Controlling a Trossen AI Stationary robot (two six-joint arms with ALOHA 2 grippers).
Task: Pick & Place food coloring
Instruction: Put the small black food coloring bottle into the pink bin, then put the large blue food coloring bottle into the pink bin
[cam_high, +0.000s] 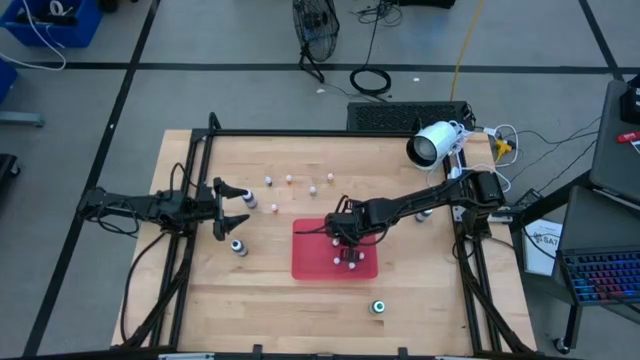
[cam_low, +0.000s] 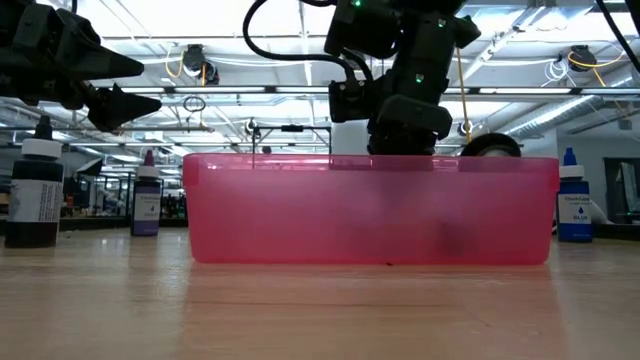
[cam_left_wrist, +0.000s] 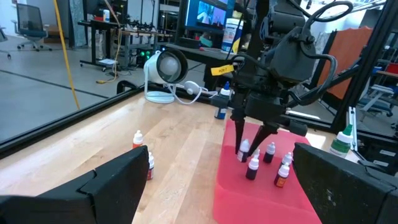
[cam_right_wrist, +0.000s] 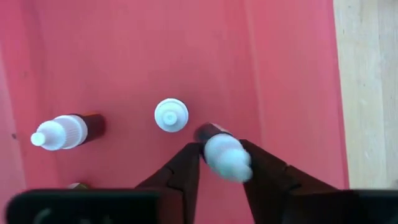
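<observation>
Through the left wrist camera I see my left pincer's (cam_left_wrist: 214, 186) two dark fingers (cam_left_wrist: 93, 186) spread wide apart, with nothing between them. Ahead, the right arm hangs its pincer (cam_left_wrist: 255, 138) into the red tray (cam_left_wrist: 249, 199), fingers straddling a small white-capped bottle (cam_left_wrist: 244, 149); I cannot tell whether they touch it. Four more small bottles stand upright in the tray just beside it: a dark one (cam_left_wrist: 253, 168), one (cam_left_wrist: 270, 152) behind, and two (cam_left_wrist: 283, 174) to the right. On the wooden tabletop (cam_left_wrist: 106, 134), several bottles (cam_left_wrist: 138, 139) stand apart from the tray. A white round device (cam_left_wrist: 163, 74) sits at the tabletop's far edge, and a green-capped bottle (cam_left_wrist: 342, 140) stands beyond the tray.
</observation>
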